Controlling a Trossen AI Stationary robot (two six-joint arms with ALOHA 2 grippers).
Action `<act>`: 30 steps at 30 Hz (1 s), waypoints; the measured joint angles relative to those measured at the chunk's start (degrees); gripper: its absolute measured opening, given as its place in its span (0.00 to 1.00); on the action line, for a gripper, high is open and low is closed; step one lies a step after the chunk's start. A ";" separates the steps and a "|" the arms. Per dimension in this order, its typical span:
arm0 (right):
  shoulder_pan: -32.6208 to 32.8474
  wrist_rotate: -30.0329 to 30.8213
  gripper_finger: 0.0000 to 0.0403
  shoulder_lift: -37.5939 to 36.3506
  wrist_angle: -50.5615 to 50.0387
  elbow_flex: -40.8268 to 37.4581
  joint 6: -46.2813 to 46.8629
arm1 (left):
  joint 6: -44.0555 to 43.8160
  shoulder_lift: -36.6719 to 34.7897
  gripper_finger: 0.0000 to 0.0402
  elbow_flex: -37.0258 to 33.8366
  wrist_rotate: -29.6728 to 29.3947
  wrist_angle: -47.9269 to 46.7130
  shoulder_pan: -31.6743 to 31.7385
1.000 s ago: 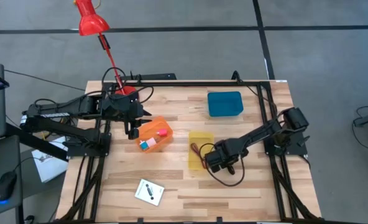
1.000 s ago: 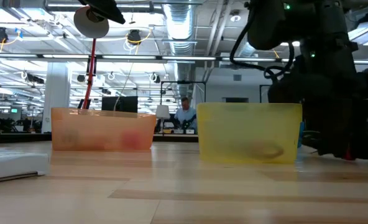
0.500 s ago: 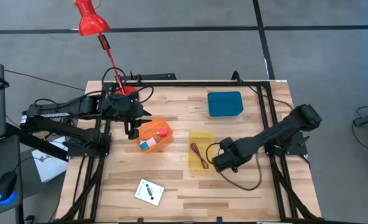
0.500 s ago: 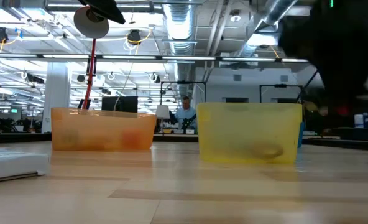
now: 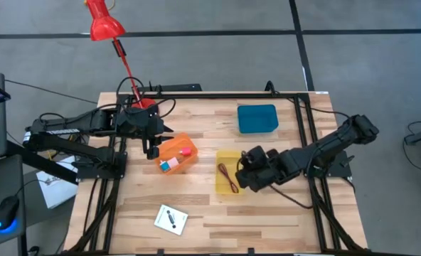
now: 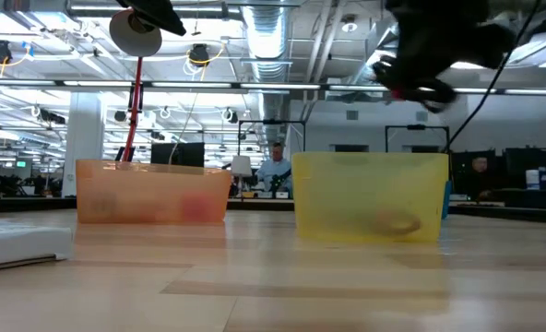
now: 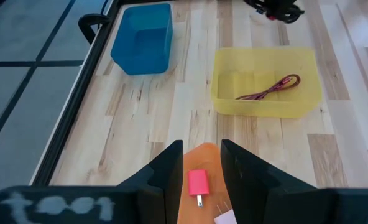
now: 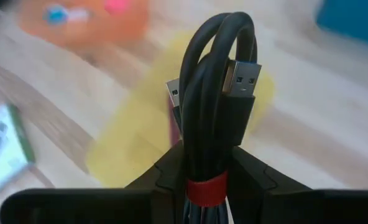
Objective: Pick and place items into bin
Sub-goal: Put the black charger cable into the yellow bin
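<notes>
Black cable (image 8: 216, 93) (coiled, bound with a red band, USB plugs showing) is clamped in the right gripper (image 5: 247, 169), raised beside the yellow bin (image 5: 228, 171). A maroon cord (image 7: 268, 87) lies in that bin. The left gripper (image 5: 152, 146), fingers (image 7: 168, 171) a little apart and empty, hovers at the orange bin (image 5: 176, 153), which holds a pink block (image 7: 198, 183). A white box (image 5: 171, 218) lies on the surface (image 5: 217, 213).

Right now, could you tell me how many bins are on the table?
3: an orange bin on the left, a yellow bin at centre, a blue bin at the back, right of centre.
</notes>
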 joint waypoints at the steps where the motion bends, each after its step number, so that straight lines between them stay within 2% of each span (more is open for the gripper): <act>1: -0.69 0.92 0.19 0.00 2.02 0.00 -2.02 | 0.00 0.00 0.24 0.01 0.00 0.00 -0.01; 6: -4.43 1.42 0.20 0.00 9.99 0.00 -11.48 | 0.00 0.00 0.24 0.00 0.00 -0.02 -0.01; 10: -6.63 0.81 0.20 1.86 15.18 -0.84 -13.45 | 0.00 0.00 0.24 0.01 0.00 -0.44 0.01; 16: -8.80 -7.98 0.20 8.84 15.02 -1.08 -15.09 | -0.02 -0.01 0.24 0.01 0.02 -0.58 0.01; 22: -10.09 -9.37 0.20 12.86 18.93 -1.09 -20.07 | -0.02 -0.02 0.24 0.01 -0.02 -0.50 0.01; 30: -13.05 -18.71 0.20 17.90 19.13 -1.09 -23.76 | -1.07 -0.02 0.24 0.01 -0.09 -0.50 0.01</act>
